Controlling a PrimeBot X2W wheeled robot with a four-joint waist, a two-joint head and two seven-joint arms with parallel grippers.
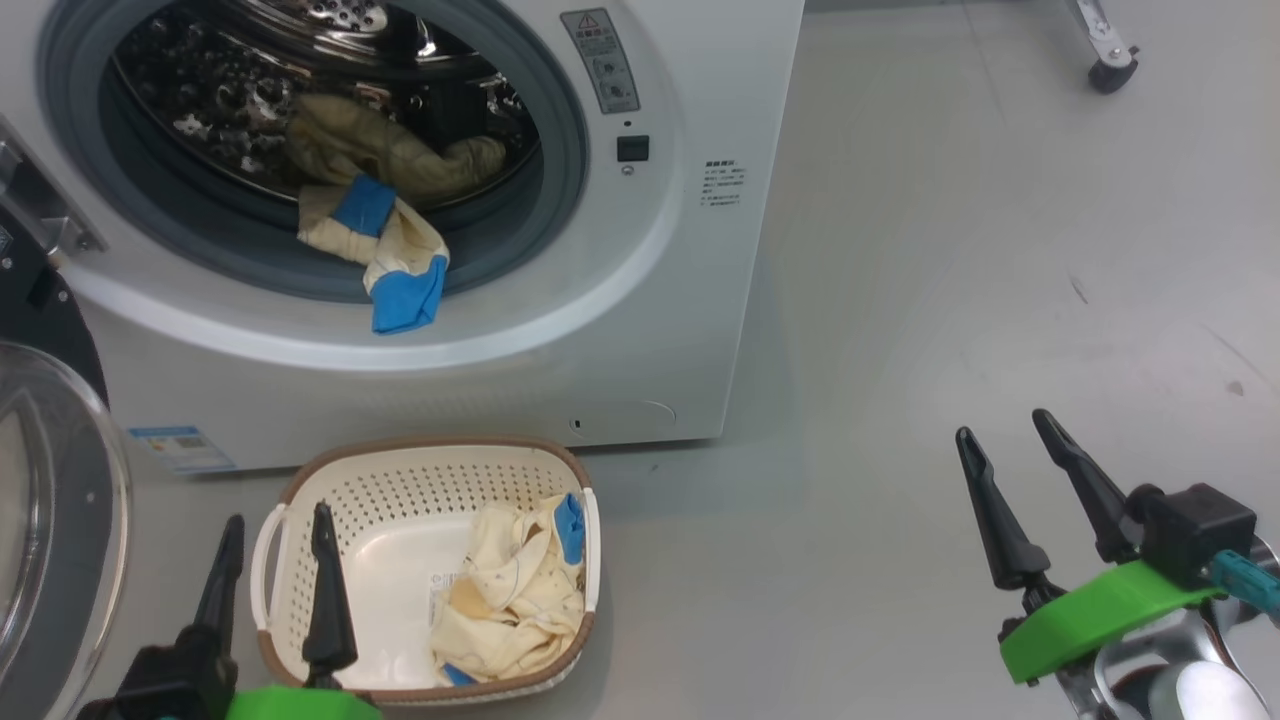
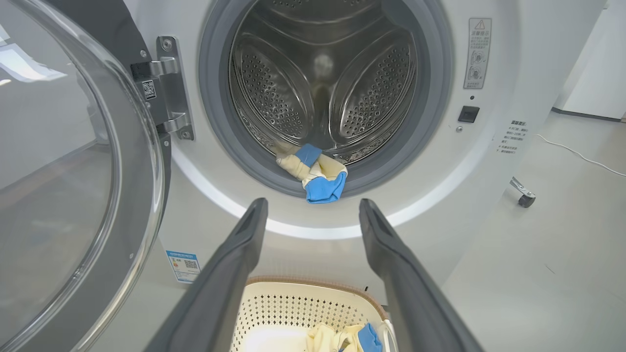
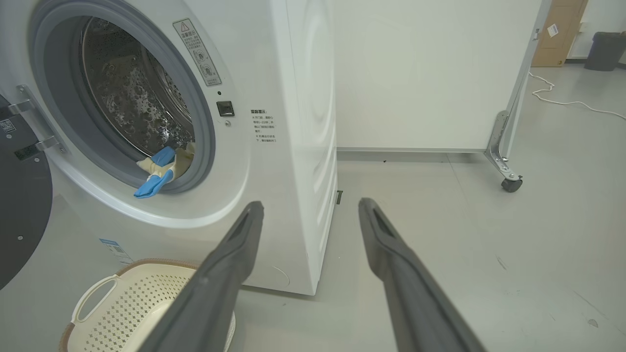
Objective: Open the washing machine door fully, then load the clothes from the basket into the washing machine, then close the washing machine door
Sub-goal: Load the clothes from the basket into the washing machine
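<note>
White washing machine, grey seal, perforated steel drum — pale-yellow clothes with thin line-drawn prints and bright blue cuffs; cream basket patterned with perforations, brown-rimmed, white-handled; blue sticker; washing machine door black-ringed, its glass clear.

You're looking across a grey floor; a white panel is standing on a caster, with a cable trailing behind.

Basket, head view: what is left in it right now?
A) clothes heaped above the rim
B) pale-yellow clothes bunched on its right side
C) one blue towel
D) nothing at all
B: the basket holds a crumpled pale-yellow garment with a blue cuff against its right side, its bottom bare on the left.
</note>
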